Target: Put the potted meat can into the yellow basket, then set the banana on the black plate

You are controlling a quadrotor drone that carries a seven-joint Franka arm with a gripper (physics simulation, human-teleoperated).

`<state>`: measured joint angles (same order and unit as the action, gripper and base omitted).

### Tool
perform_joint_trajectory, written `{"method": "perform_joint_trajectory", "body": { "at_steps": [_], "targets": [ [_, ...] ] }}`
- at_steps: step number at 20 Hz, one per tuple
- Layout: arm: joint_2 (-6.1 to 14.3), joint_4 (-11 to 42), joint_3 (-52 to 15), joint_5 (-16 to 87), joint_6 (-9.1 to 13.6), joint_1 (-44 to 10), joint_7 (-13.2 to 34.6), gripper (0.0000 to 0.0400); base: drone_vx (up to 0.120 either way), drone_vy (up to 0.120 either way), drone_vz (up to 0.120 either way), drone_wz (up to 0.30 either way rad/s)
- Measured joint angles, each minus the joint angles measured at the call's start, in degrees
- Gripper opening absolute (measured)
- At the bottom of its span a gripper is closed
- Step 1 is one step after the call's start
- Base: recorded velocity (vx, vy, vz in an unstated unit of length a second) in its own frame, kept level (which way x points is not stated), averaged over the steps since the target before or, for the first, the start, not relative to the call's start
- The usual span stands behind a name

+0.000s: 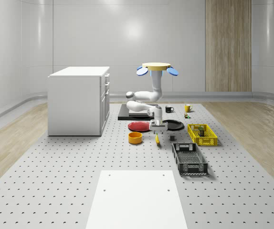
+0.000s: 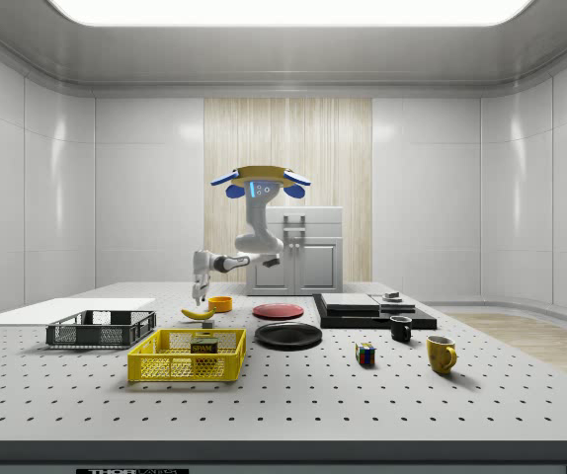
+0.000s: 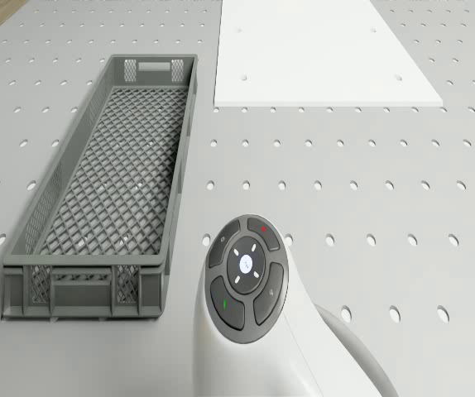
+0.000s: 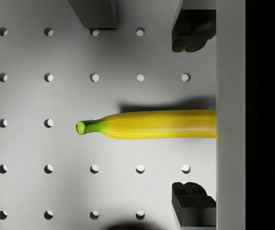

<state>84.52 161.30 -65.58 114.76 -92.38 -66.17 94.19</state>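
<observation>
**Lining up on the banana for the plate step**

Hovering over the worktop (image 1: 56, 191), the drone (image 1: 157, 68) sits above the plates with the arm reaching down; the end effector (image 1: 157, 128) hangs just above the banana (image 1: 157, 139), not yet touching it from what the side view shows. In the wrist view both fingertips (image 4: 192, 31) stand wide apart, one on each side of the banana (image 4: 152, 124), nothing held.

To do this well, my judgement: drop straight down, keep the fruit centred between the fingertips, close across its narrow width near mid-length rather than at the green stem end, since a curved skin may roll or slip. Lift clear before swinging to the black plate (image 1: 173, 125), which lies close by, next to the red plate (image 1: 139, 126).

Containers:
- yellow basket (image 2: 187, 355): potted meat can (image 2: 204, 345) already inside, so the first half looks done.
- grey crate (image 3: 105, 190): nothing seen in it.
- orange bowl (image 1: 135, 138): just beside the banana; contents cannot be told.
- black plate: bare.
</observation>
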Motion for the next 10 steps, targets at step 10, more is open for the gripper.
{"method": "perform_joint_trajectory", "body": {
  "at_steps": [10],
  "targets": [
    [-0.17, -0.19, -0.09, -0.04, 0.11, -0.17, -0.01, 0.04, 0.0, -0.028, -0.08, 0.0]
  ]
}}
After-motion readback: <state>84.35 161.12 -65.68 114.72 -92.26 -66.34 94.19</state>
